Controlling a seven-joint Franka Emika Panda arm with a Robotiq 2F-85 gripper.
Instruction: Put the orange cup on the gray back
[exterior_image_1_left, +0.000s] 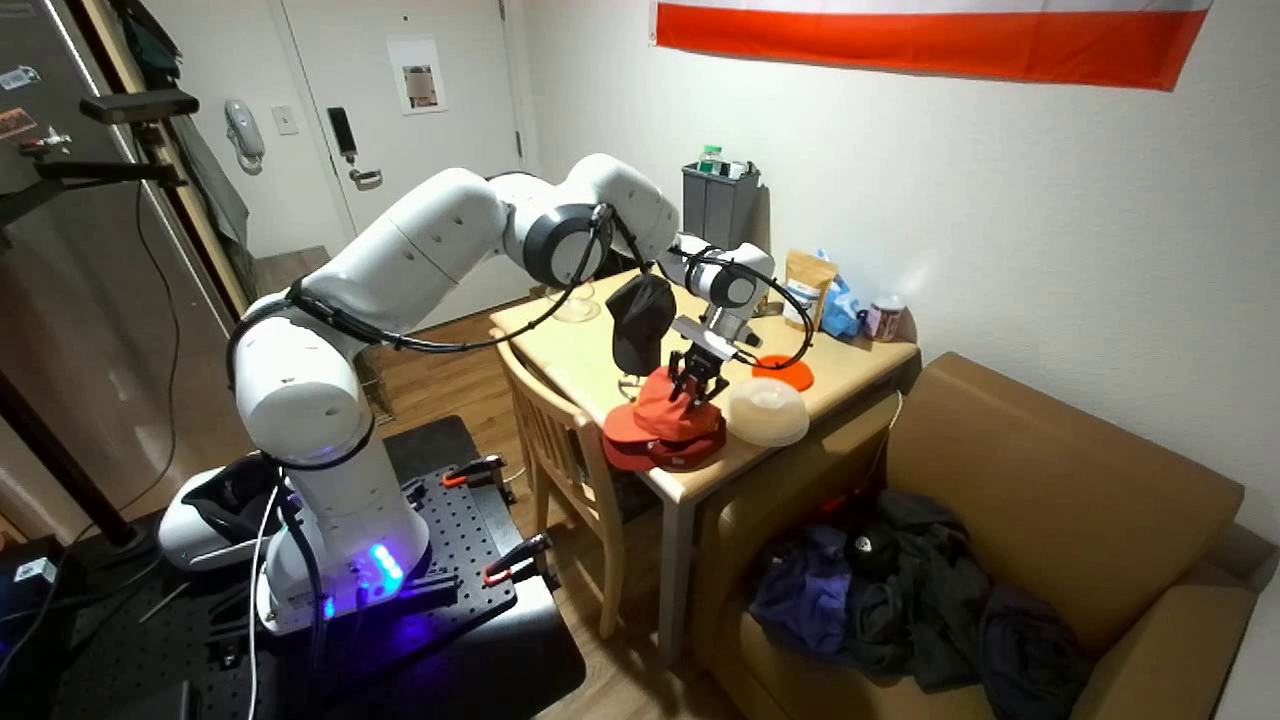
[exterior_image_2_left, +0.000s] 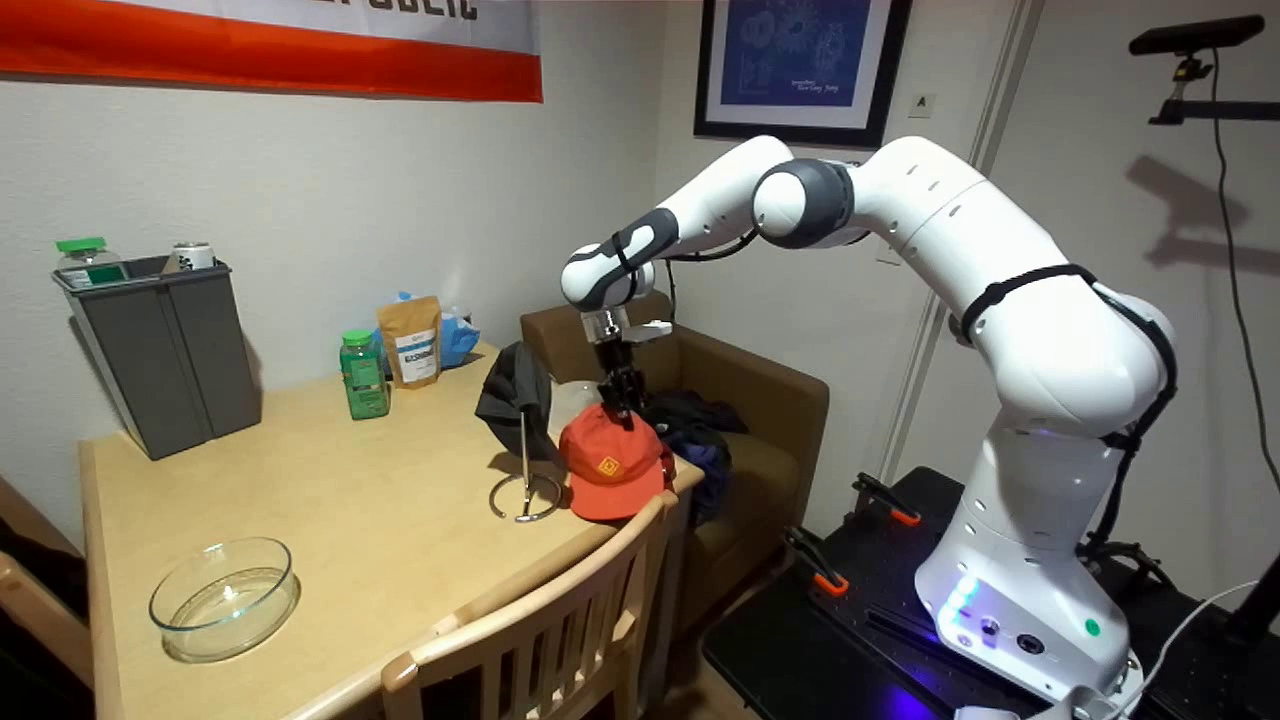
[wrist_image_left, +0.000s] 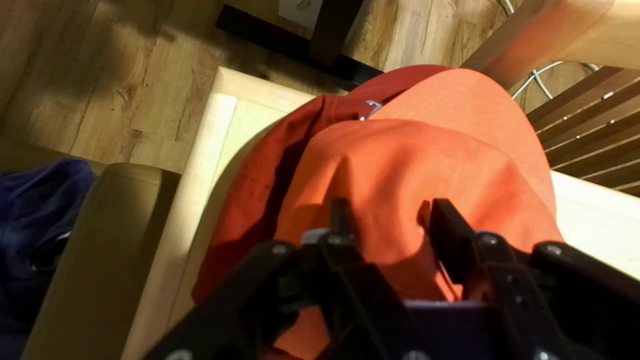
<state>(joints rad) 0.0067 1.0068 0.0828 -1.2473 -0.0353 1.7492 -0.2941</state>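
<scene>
Near a corner of the table (exterior_image_2_left: 380, 480), the orange cap (exterior_image_2_left: 608, 460) sits over a dark red cap (exterior_image_1_left: 690, 453), with the gripper (wrist_image_left: 391, 210) at the orange crown; the jaws stand apart with its cloth between them, and I cannot tell whether they pinch it. Close to that corner of the table the dark gray cap (exterior_image_2_left: 518, 390) hangs on a metal stand (exterior_image_2_left: 525, 465), while a glass bowl (exterior_image_2_left: 225, 625) sits toward the table's opposite end
</scene>
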